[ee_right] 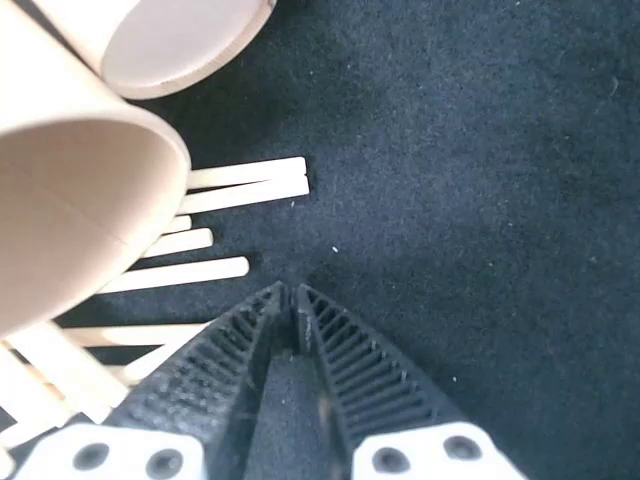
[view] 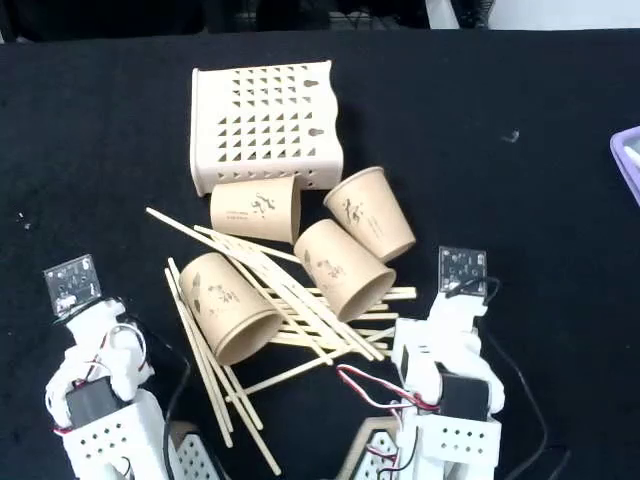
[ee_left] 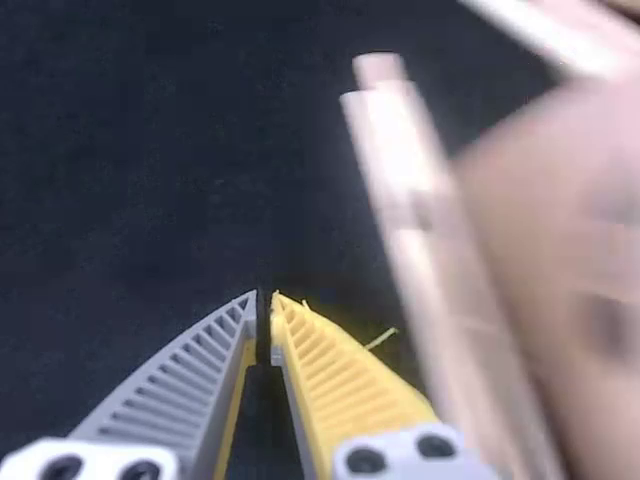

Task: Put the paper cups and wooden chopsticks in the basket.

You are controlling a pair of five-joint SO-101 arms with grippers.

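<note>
Several tan paper cups lie on their sides on the black table: one (view: 255, 208) against the basket, one (view: 371, 212) to its right, one (view: 343, 268) in the middle and one (view: 229, 305) at the left. Wooden chopsticks (view: 290, 300) are scattered under and around them. The cream perforated basket (view: 265, 127) lies behind the cups. My left gripper (ee_left: 263, 303) is shut over bare cloth, with chopsticks (ee_left: 405, 190) and a cup (ee_left: 560, 260) close beside it. My right gripper (ee_right: 293, 293) is shut above the cloth, next to chopstick ends (ee_right: 245, 185) and a cup (ee_right: 70, 215).
Both arms sit at the table's near edge, the left arm (view: 100, 400) and the right arm (view: 445, 385). A purple container's edge (view: 626, 160) shows at the far right. The black cloth stretches open to the left and right of the pile.
</note>
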